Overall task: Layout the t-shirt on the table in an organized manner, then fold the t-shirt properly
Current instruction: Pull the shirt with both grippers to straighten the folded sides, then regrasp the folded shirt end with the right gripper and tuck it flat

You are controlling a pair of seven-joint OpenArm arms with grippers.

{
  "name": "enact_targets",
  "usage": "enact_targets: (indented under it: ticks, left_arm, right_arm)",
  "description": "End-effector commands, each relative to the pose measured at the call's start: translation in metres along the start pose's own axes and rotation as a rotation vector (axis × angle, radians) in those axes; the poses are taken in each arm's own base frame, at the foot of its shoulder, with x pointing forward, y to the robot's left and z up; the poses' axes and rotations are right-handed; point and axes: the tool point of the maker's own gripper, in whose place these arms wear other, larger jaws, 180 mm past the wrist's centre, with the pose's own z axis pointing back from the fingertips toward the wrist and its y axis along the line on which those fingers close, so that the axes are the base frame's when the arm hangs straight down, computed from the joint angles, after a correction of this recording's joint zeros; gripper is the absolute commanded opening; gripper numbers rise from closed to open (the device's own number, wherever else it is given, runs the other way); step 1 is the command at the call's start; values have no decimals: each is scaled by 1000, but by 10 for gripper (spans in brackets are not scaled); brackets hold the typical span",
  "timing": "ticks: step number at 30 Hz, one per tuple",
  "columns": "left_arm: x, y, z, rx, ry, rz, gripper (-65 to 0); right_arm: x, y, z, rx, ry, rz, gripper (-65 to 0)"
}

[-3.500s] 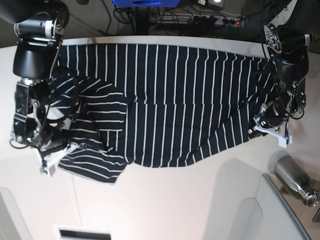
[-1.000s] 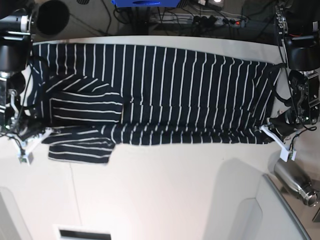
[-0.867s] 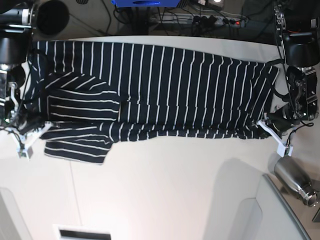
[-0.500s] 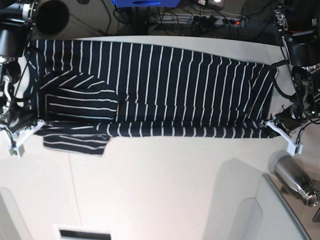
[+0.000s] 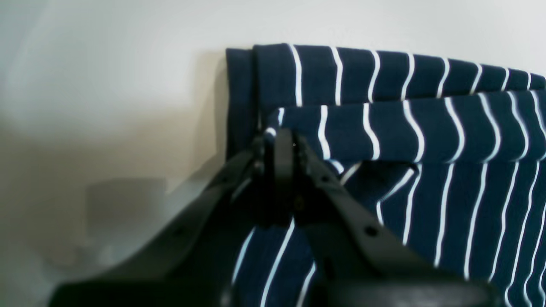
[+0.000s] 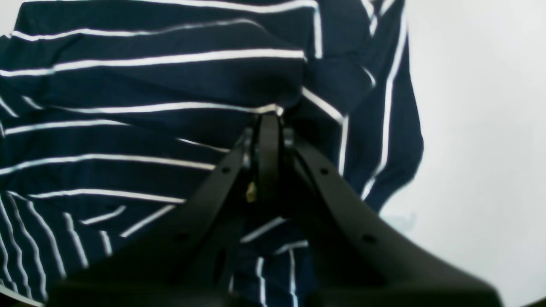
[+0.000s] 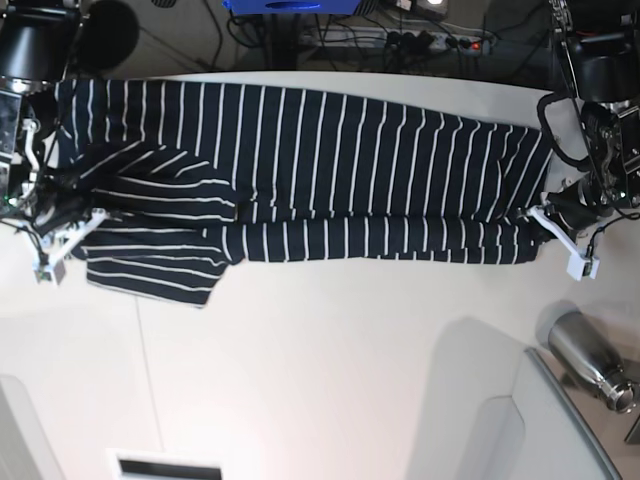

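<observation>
The dark navy t-shirt with thin white stripes lies stretched sideways along the far part of the white table. Its near edge is doubled back into a long band. A sleeve sticks out at the near left. My left gripper is at the shirt's right end, shut on a folded corner of the cloth. My right gripper is at the left end, shut on bunched fabric by the sleeve. In the wrist views both pairs of fingertips pinch cloth just above the tabletop.
A metal bottle lies at the near right beside a grey tray-like panel. Cables and a power strip run behind the table's far edge. A black slot sits at the near edge.
Both grippers have carried the shirt's near edge toward the far side. The folded band is now wider, and the cloth between them stays taut.
</observation>
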Motion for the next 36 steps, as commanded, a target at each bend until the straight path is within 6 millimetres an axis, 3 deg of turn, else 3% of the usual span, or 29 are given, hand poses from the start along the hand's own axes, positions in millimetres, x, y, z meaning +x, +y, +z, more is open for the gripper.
enact_targets:
  ticks: [1,12,20,26,31,36]
  left_arm:
    - [23,7,9,15,-58,-24,-650]
    - [22,3,7,10,-57,-28,-650]
    - [27,5,8,14,-71,-23,-650]
    - [33,7,9,18,-83,-25,-650]
    - [52,14,14,33,-114,-38,-650]
    - [52,13,14,33,-108,-51,-650]
  right_arm:
    - [13,-7,6,-16,-40,7,-650]
    - [-13,-13,11,-53,-13,-33,-650]
    - [-28,12,7,-7,9,-58,-650]
    - [-31,15,5,-1,14,-66,-650]
    - [-32,12,5,-9,18,-65,-650]
    - [-31,11,5,-11,19,-64,-645]
